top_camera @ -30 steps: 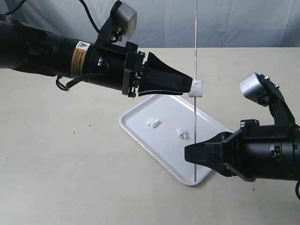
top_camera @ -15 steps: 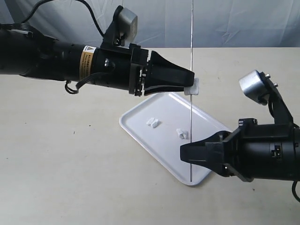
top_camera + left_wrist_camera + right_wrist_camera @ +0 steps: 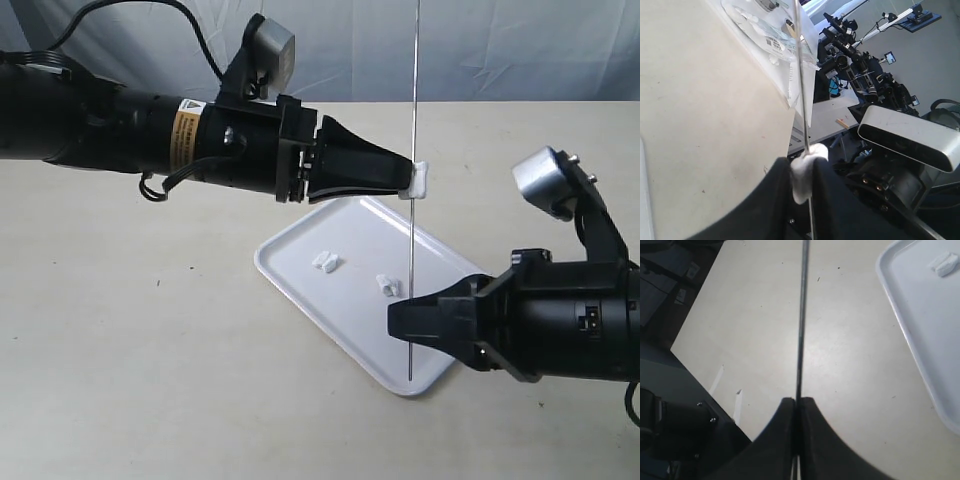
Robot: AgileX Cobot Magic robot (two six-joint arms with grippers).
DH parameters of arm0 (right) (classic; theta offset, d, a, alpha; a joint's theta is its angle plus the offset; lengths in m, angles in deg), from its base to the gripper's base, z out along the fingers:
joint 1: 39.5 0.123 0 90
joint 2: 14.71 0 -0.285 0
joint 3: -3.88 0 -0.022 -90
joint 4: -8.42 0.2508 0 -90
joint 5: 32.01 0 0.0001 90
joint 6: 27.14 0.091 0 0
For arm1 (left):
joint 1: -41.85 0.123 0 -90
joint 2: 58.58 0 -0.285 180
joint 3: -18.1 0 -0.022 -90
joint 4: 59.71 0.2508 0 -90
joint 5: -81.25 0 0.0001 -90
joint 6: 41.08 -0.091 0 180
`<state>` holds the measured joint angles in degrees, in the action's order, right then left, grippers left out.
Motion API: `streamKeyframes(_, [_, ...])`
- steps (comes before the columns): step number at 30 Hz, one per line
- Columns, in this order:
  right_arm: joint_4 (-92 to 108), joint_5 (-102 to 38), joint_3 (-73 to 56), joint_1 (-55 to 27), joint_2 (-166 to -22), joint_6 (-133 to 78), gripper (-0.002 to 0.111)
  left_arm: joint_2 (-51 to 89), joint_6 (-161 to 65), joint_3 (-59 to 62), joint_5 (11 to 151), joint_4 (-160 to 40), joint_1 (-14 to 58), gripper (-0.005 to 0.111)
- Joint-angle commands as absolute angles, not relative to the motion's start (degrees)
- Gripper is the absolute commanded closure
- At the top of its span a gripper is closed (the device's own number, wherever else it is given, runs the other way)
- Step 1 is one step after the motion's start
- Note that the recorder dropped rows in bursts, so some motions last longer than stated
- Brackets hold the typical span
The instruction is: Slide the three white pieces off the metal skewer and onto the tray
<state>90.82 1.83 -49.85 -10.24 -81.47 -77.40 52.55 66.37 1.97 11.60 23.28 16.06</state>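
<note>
Exterior view: left pincer point(image 3: 409, 181) squeezes white piece point(image 3: 421, 182) threaded on skewer point(image 3: 415, 90).

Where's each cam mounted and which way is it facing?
Exterior: off the arms, looking down across the table; left tool, right tool, flat white rectangular tray show.
Left wrist: behind left tool, facing along its fingers at soft white chunk.
Right wrist: behind right tool, facing thin metal skewer it pinches.
Shared: skewer in all three.

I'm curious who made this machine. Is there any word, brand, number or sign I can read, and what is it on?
No text is legible.
Orange sticker on the left arm: print too small.
Warning triangle beside it: symbol only.
Barcode label on a plastic bag: blurred.
</note>
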Motion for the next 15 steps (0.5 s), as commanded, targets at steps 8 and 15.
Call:
streamKeyframes(8, [90.9, 1.8, -49.5, -10.2, -81.5, -78.0, 0.109, 52.7, 64.7, 1.9, 11.3, 21.2, 16.0, 0.107])
streamKeyframes(15, [90.9, 1.8, -49.5, -10.2, -81.5, -78.0, 0.109, 52.7, 63.8, 1.9, 11.3, 22.1, 16.0, 0.107])
